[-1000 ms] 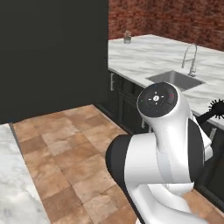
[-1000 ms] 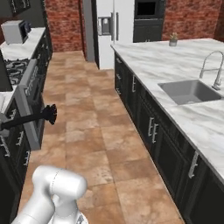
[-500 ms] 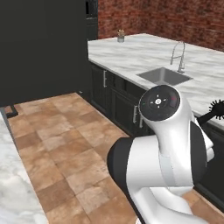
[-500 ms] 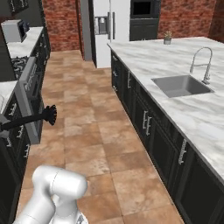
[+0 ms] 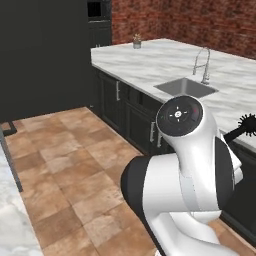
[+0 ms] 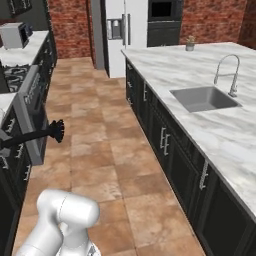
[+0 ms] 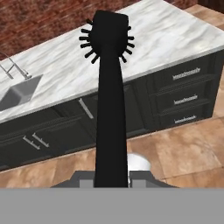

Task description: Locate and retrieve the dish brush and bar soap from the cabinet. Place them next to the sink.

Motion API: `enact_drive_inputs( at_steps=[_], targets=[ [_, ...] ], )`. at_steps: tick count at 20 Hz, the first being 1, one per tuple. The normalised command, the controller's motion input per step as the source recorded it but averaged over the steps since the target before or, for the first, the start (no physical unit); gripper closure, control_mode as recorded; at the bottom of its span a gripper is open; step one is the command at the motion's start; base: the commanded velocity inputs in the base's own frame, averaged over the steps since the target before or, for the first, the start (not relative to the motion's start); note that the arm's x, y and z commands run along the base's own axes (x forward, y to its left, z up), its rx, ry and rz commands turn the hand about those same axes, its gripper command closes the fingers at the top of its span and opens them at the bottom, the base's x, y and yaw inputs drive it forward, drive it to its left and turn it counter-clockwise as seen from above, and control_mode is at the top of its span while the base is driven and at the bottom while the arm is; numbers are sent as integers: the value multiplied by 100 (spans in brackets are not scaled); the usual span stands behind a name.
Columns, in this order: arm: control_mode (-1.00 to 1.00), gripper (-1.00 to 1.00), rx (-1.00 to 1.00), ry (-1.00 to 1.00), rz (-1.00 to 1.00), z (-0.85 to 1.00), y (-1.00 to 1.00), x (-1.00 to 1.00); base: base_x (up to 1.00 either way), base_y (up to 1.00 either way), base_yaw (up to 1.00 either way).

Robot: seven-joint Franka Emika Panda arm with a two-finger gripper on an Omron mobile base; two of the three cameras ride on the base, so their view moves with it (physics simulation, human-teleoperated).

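Note:
My gripper [image 7: 111,178] is shut on the thin handle of the all-black dish brush [image 7: 107,57], which points straight ahead of the hand with its spiky round head at the far end. In the right base view the dish brush [image 6: 55,131] sticks out from the left edge above the floor. In the left base view its head [image 5: 247,122] pokes out to the right of my arm. The grey sink [image 5: 186,87] [image 6: 202,98] [image 7: 17,92] is sunk into the white marble island, with a chrome faucet [image 6: 230,75] beside it. The bar soap and the cabinet are out of view.
Dark drawer units [image 6: 165,140] run under the marble island [image 6: 220,130]. A small pot [image 6: 190,44] stands at its far end. A stove [image 6: 22,90] and a microwave [image 6: 12,35] line the left side, with a fridge [image 6: 117,35] behind. A tiled floor aisle [image 6: 95,130] runs between.
The whole picture has shifted, so the base has moved: the island and sink now sit slightly farther off and more central. The brush stays gripped the same way.

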Motion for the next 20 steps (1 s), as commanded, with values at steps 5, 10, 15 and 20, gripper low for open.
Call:
enact_drive_inputs(
  at_steps=[5,10,15,20],
  targets=[
    [100,100,0,0,0,0,0,0,29,-30,1],
    [100,100,0,0,0,0,0,0,41,-34,0],
    [100,100,0,0,0,0,0,0,63,-21,0],
    [100,100,0,0,0,0,0,0,59,0,-1]
  ],
)
